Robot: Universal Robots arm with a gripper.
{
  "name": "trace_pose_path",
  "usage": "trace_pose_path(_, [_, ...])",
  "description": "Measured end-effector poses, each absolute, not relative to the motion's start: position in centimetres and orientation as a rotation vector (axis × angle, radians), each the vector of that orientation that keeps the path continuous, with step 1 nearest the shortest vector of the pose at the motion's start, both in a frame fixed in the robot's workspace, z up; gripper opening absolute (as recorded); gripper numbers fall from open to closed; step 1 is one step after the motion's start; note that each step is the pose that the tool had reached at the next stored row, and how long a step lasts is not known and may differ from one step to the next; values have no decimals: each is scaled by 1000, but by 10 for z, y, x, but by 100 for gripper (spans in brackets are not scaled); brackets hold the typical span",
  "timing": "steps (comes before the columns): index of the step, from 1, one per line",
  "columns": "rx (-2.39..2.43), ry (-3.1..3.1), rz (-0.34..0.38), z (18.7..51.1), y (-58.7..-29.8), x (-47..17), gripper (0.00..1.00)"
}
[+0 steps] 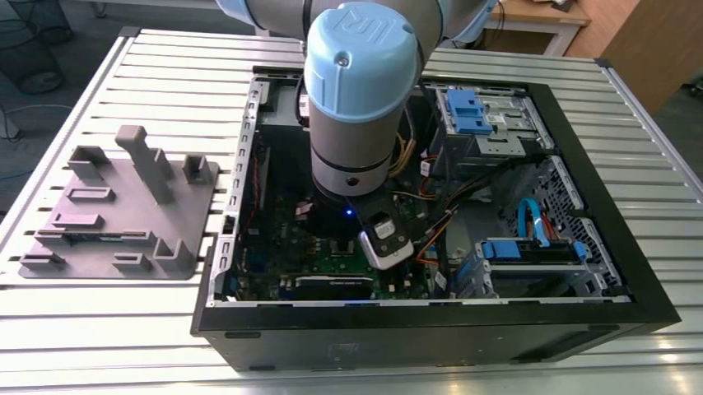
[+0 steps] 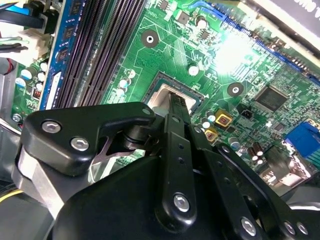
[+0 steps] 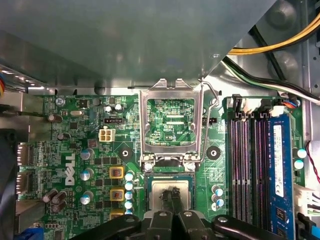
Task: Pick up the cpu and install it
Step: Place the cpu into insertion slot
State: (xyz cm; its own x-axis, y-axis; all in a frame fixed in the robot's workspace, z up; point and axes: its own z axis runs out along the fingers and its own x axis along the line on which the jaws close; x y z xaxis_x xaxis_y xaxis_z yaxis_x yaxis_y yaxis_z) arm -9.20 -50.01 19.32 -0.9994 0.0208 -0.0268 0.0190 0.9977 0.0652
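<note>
The cpu (image 3: pixel 156 191) lies in the socket (image 3: pixel 170 176) beside the raised frame (image 3: pixel 145 125); the end effector (image 3: pixel 170 196), fingers together, sits at its lid. Press lightly, straight down, never sideways, seating it flat

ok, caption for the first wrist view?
Gripper at the cpu seated on the motherboard, retention frame hinged open.

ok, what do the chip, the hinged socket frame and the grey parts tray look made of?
Chip: lid looks metal, with a dull silver-beige sheen.
Socket frame: probably bare steel, with bright reflective edges.
Parts tray: likely plastic, flat matte grey all over, with blocky moulded or printed shapes; can't confirm.
</note>
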Motion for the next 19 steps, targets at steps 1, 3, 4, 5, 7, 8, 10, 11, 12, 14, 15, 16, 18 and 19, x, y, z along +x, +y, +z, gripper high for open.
trace_pose_path(1, [31,3112,101,193,-500,-92,11])
trace_pose_path(3, [31,3112,102,193,-500,-92,11])
trace_pose_path(4, [31,3112,102,192,-500,-92,11])
trace_pose_path(5, [31,3112,102,192,-500,-92,11])
trace_pose_path(7, [31,3112,102,192,-500,-92,11])
trace_pose_path(8, [31,3112,102,193,-500,-92,11])
trace_pose_path(10, [31,3111,104,194,-500,-92,11])
trace_pose_path(11, [31,3111,104,195,-500,-92,11])
trace_pose_path(12, [31,3112,103,197,-500,-92,11])
trace_pose_path(14, [31,3112,103,201,-500,-92,11])
trace_pose_path(15, [31,3112,102,203,-500,-92,11])
trace_pose_path(16, [31,3112,102,206,-500,-92,11])
trace_pose_path(18, [31,3112,102,210,-500,-92,11])
trace_pose_path(19, [31,3112,102,213,-500,-92,11])
